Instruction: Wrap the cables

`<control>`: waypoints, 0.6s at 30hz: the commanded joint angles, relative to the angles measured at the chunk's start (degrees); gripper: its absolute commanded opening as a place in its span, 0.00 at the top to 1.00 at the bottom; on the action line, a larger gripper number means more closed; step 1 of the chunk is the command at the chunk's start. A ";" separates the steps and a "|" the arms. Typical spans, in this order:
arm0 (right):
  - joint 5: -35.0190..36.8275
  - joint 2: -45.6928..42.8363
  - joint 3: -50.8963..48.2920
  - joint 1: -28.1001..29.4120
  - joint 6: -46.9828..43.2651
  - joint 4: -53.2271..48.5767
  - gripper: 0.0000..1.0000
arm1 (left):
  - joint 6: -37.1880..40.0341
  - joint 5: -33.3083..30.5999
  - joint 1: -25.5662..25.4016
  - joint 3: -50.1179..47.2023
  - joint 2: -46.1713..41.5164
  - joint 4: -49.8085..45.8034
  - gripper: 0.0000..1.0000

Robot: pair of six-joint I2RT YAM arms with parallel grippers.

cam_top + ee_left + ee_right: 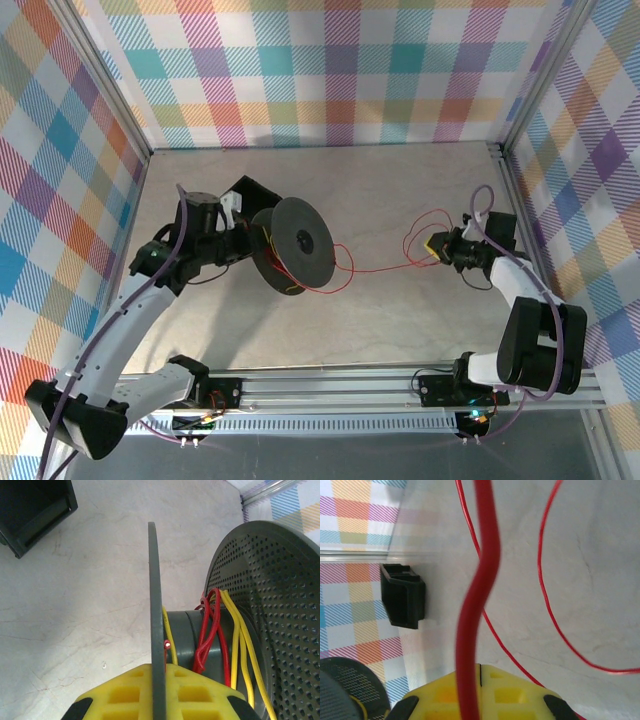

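A dark grey spool [300, 240] is held up in the air over the table's middle left. My left gripper [258, 245] is shut on its thin flange [156, 580], the yellow pads [125, 695] clamping the disc on both sides. Red wire [210, 625] and yellow wire [237, 645] are wound on the hub [190, 635] before the perforated flange [280, 605]. From the spool a thin red wire [385, 268] runs right to my right gripper [445, 250], which is shut on it. Close up, the red wire [482, 570] rises from the closed yellow pads [515, 695], with a loose loop [545, 590] on the table.
A black box [245, 195] lies behind the spool, seen again as the black box [30, 510] and the black box [402, 597]. Plaid walls and metal frame posts [505, 150] enclose the marble table [400, 190]. The arms' base rail [400, 385] runs along the near edge.
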 commanded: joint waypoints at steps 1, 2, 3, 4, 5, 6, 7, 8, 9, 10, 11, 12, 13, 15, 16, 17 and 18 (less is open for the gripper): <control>-3.65 -1.75 2.73 -0.03 2.15 4.56 1.00 | 1.40 6.81 0.06 0.37 0.98 4.73 1.00; -4.79 -1.86 3.42 0.82 2.53 5.17 1.00 | 1.28 7.60 -0.33 0.13 1.79 5.56 1.00; -5.09 -1.97 4.01 1.57 2.70 5.57 1.00 | 0.99 8.13 -0.74 -0.15 2.37 6.31 1.00; -5.17 -1.91 4.67 2.60 2.66 5.77 1.00 | 0.62 8.91 -1.10 -0.51 2.87 7.45 1.00; -4.81 -1.87 5.12 3.47 2.69 5.73 1.00 | 0.19 9.83 -1.53 -0.84 3.45 8.66 1.00; -4.22 -1.74 5.58 4.19 2.71 5.53 1.00 | -0.28 10.57 -1.88 -1.08 3.85 9.56 1.00; -3.49 -1.46 6.08 4.59 2.80 5.17 1.00 | -0.46 10.80 -2.32 -1.24 4.24 10.38 1.00; -1.62 -1.51 6.33 4.53 2.98 4.20 1.00 | -0.28 10.55 -2.87 -1.09 4.50 10.27 1.00; 1.07 -1.85 6.70 4.49 2.72 2.96 1.00 | -0.19 10.42 -3.16 -0.97 4.63 10.15 1.00; 4.28 -2.38 7.03 4.51 2.31 1.69 1.00 | -0.04 10.26 -3.32 -1.02 4.82 10.01 1.00; 6.64 -2.95 7.29 4.19 2.29 0.50 1.00 | 0.26 9.88 -3.44 -1.06 4.80 9.50 1.00; 8.33 -3.59 7.27 3.97 2.28 -0.10 1.00 | 0.69 9.26 -3.44 -1.06 4.68 8.82 1.00; 9.79 -4.38 7.28 3.52 2.52 -0.60 1.00 | 1.16 7.85 -3.44 -0.93 4.49 7.59 1.00; 10.99 -6.11 6.77 2.70 3.19 -0.56 1.00 | 2.29 3.89 -3.44 -0.58 3.94 4.82 1.00; 10.33 -7.10 6.40 2.25 3.60 -0.12 1.00 | 2.71 1.59 -3.42 -0.47 3.72 3.30 1.00; 9.48 -7.99 6.28 1.99 3.84 0.09 1.00 | 3.00 -1.63 -3.40 -0.40 3.34 2.20 1.00; 8.53 -8.81 6.01 1.90 4.18 0.36 1.00 | 3.14 -4.28 -3.37 -0.39 2.90 1.43 1.00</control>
